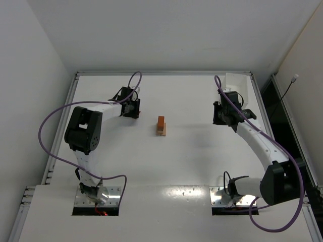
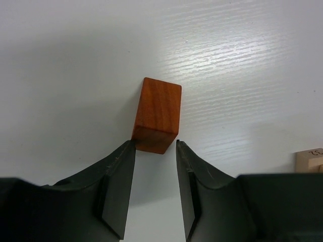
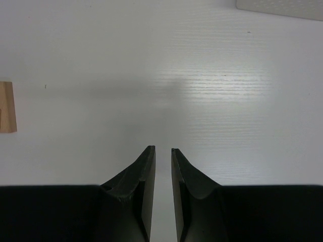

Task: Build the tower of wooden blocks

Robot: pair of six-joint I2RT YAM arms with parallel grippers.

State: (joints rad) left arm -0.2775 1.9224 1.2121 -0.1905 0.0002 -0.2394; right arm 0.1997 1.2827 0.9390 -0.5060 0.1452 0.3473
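The tower (image 1: 161, 126) stands mid-table: a reddish-orange piece on a pale tan block. Its tan base shows at the right edge of the left wrist view (image 2: 309, 160) and at the left edge of the right wrist view (image 3: 7, 107). A reddish-orange rectangular block (image 2: 157, 115) lies on the white table, and my left gripper (image 2: 155, 144) is part open at its near end, with the block beyond the fingertips. In the top view the left gripper (image 1: 132, 108) hides that block. My right gripper (image 3: 163, 149) hovers right of the tower, its jaws narrowly apart and empty.
A white rectangular box (image 1: 241, 85) sits at the back right, just behind the right gripper (image 1: 222, 113); its edge shows in the right wrist view (image 3: 280, 7). Raised rails border the table (image 1: 166, 166). Purple cables loop off both arms.
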